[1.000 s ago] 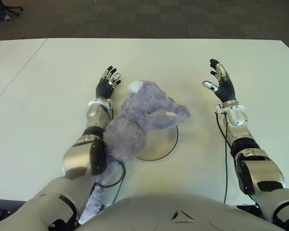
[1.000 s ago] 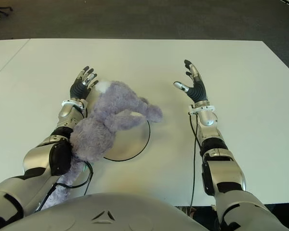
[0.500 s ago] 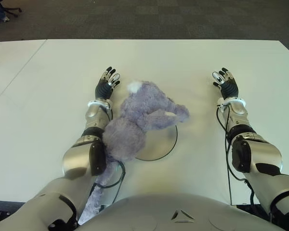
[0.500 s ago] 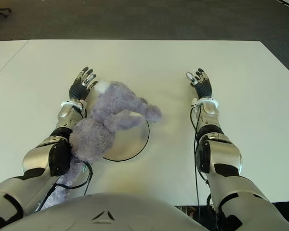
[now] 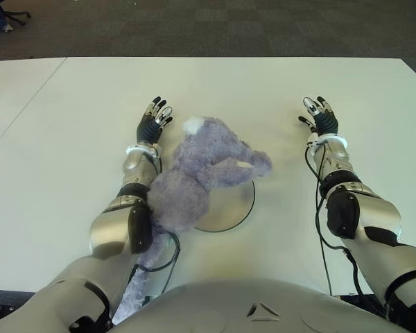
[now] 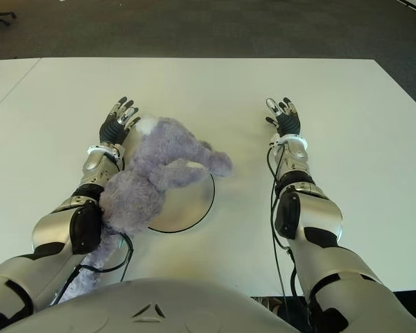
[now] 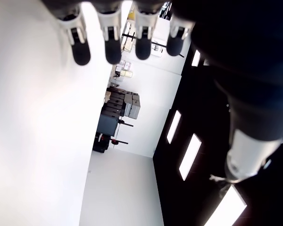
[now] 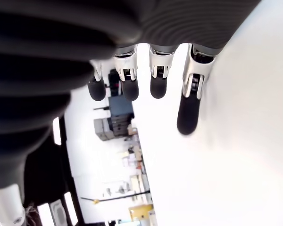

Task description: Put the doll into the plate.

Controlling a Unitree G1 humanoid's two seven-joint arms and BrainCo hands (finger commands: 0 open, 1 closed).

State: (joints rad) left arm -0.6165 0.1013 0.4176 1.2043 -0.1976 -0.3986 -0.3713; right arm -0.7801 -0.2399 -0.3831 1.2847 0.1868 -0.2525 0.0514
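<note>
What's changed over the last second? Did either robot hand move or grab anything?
The right robot hand turned from a raised, thumb-out pose to palm down over the table and lowered slightly, fingers extended, holding nothing. The left robot hand, the doll and the plate stayed as they were: the doll lies partly on the plate, its tail end off the plate's left rim, against the left arm.
</note>
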